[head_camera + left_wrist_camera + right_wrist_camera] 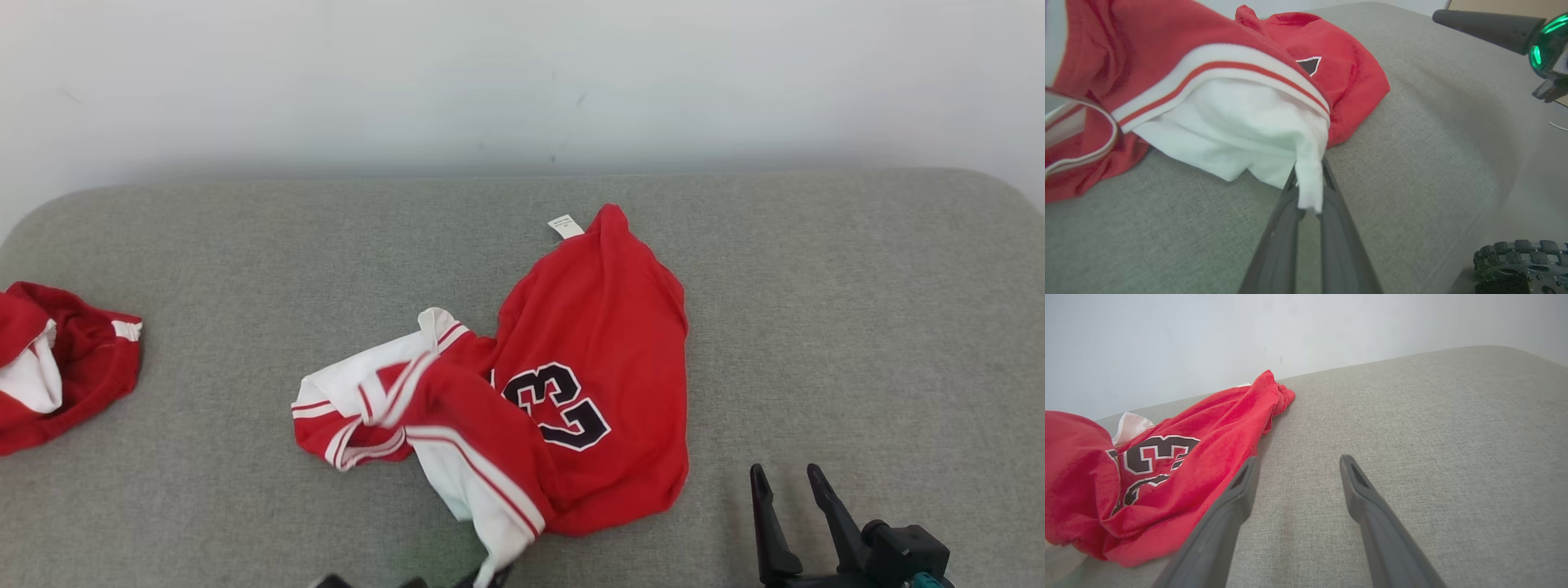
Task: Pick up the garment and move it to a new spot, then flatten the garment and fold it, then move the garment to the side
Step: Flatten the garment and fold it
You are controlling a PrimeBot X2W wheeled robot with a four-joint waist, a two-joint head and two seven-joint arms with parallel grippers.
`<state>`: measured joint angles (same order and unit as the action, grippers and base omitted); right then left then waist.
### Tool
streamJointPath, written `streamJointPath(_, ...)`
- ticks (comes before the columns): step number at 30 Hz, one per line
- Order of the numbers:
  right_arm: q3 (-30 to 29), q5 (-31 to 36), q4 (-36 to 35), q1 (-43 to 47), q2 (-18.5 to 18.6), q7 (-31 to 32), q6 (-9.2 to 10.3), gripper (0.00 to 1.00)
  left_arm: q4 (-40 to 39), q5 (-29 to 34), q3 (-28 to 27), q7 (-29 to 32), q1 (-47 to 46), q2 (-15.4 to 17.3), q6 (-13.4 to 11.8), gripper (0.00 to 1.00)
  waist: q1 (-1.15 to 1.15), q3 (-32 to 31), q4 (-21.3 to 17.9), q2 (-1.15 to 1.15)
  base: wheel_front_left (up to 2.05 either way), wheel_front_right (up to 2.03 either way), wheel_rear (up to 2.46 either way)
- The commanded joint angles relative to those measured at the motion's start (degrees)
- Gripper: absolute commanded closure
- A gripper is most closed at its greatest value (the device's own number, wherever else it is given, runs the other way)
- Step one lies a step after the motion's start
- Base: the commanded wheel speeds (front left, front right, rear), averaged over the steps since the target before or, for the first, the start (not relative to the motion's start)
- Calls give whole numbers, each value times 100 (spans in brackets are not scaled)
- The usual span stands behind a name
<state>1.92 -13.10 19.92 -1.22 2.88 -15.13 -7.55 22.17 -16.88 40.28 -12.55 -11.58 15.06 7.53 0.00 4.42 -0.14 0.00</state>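
A grey cushioned surface (816,327) carries a crumpled red-and-white basketball jersey (604,343), which lies near its middle with a dark, white-edged number facing up and striped white trim bunched on its left side. Well to the left of the jersey, by the surface's edge, sits a second red-and-white garment (73,367) in a heap. Just right of the jersey's near corner, the robot's right hand (785,471) hovers with its two dark fingers spread apart and gripping nothing. At the jersey's near edge, the left hand (1309,175) is closed on a fold of the white hem. A small white label (566,225) pokes out beside the jersey's far tip.
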Motion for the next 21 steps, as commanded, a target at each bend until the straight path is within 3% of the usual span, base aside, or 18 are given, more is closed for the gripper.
streamJointPath(1,15,-25,6,-35,3,-2,14,0,-104,-151,87,94,172,47,-14,100,0,17,47,0,0,0,0)
streamJointPath(5,14,-33,13,-42,0,-2,14,0,-96,-433,142,115,448,-13,-14,97,0,33,67,0,0,0,0)
streamJointPath(6,10,-29,16,-22,1,-2,14,0,-55,-490,121,100,491,-40,-14,68,0,30,74,0,0,0,0)
streamJointPath(7,2,-27,17,-1,2,-2,14,0,-34,-508,121,68,513,-46,-14,1,0,29,83,0,0,0,0)
streamJointPath(11,-60,-20,5,62,0,-2,14,0,-124,-631,19,-59,605,-99,-45,0,0,21,148,0,0,0,0)
streamJointPath(21,-42,6,34,8,0,-2,14,0,-865,-864,-710,-232,720,356,-327,0,0,51,235,0,0,0,0)
